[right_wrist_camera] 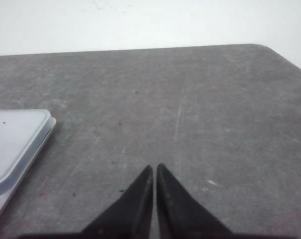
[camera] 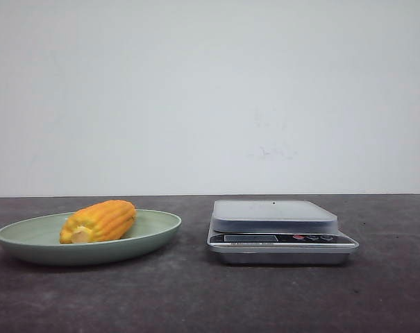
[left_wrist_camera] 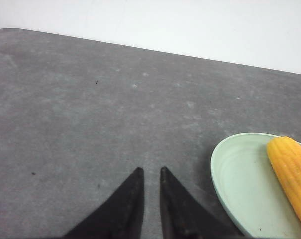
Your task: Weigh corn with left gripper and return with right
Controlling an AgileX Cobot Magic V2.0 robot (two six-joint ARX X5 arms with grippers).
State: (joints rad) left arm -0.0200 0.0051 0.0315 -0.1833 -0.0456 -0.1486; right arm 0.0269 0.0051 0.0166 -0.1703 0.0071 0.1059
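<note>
Left pincer nearly together, right pincer together, both empty: spread yours first, then straddle the corn across its ribs on the plate.

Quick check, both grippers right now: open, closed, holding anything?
Left gripper: closed, a thin gap between the tips, holding nothing; the corn lies on the green plate.
Right gripper: closed, empty, beside the scale.

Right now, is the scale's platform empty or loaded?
Empty: the scale has a bare platform, and the corn lies in the green plate.
</note>
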